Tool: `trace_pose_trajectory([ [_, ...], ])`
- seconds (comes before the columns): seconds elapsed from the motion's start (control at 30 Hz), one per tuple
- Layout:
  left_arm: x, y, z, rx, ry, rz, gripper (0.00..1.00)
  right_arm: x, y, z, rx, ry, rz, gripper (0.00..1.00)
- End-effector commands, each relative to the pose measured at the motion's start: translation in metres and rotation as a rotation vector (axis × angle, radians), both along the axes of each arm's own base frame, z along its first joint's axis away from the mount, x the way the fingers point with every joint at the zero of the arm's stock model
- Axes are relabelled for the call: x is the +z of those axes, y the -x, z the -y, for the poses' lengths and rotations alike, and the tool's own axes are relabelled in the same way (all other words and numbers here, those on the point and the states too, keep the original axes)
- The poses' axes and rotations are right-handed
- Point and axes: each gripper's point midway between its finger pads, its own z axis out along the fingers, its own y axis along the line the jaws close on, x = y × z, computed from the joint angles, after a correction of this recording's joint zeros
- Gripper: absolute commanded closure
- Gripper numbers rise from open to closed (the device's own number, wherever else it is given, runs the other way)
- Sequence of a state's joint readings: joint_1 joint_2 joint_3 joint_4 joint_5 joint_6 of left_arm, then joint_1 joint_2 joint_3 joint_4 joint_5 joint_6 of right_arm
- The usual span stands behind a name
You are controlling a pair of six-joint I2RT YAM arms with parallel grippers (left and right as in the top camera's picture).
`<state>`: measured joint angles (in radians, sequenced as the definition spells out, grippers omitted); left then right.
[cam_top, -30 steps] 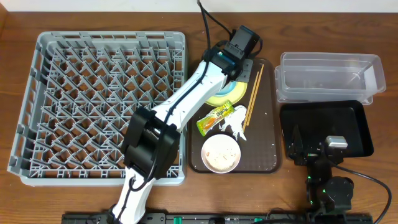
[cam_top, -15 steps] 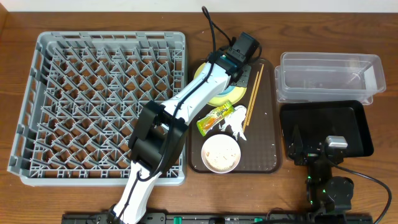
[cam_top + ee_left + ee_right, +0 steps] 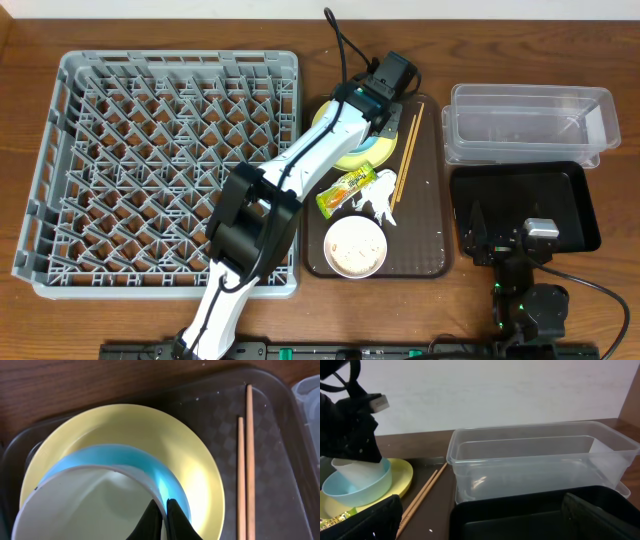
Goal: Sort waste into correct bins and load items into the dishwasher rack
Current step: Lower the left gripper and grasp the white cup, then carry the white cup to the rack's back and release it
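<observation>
A: Left gripper [image 3: 164, 510], what's it doing?
B: Pinched together on the rim of the cream cup [image 3: 85, 505]. The cup sits in the light blue bowl [image 3: 125, 452], and the bowl is on the round yellow plate [image 3: 150, 425] on the brown serving tray [image 3: 425, 240].
A: Lift advice?
B: I'd go straight up, slow, so the bowl doesn't ride along. Then across to the large grey pegged dishwasher rack [image 3: 45, 160], which has nothing in it.
A: Other containers?
B: The clear plastic tub [image 3: 520, 125] and glossy black tray [image 3: 520, 195] both look bare. The small white bowl [image 3: 327, 240] holds pale beige crumbs [image 3: 355, 250]. The green-and-yellow wrapper [image 3: 346, 188], white tissue [image 3: 378, 208] and wooden chopsticks [image 3: 248, 460] lie on the brown tray. My right gripper [image 3: 485, 520] has its jaws apart over the black tray, holding nothing.
</observation>
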<state>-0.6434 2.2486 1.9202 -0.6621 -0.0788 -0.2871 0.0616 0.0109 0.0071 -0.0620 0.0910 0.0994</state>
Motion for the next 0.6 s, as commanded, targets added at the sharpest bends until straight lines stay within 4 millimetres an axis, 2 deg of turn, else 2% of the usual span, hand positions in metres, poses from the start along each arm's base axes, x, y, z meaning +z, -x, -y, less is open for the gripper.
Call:
trace_pose_trajectory([
  [0.0,0.046,-0.005,-0.004,0.009,0.041,0.084,0.94,0.0,0.0,0.003,-0.018,-0.011,0.003,0.01],
  [0.2,0.128,0.001,-0.017,0.022,0.131,0.194,0.94,0.0,0.0,0.003,-0.018,-0.011,0.003,0.01],
  [0.4,0.206,0.014,-0.067,0.052,0.259,0.24,0.94,0.0,0.0,0.003,-0.018,-0.012,0.003,0.01],
  [0.47,0.225,0.015,-0.083,0.038,0.353,0.225,0.94,0.0,0.0,0.003,-0.018,-0.011,0.003,0.01],
  [0.57,0.243,0.013,-0.108,0.009,0.553,0.152,0.94,0.0,0.0,0.003,-0.018,-0.011,0.003,0.01],
])
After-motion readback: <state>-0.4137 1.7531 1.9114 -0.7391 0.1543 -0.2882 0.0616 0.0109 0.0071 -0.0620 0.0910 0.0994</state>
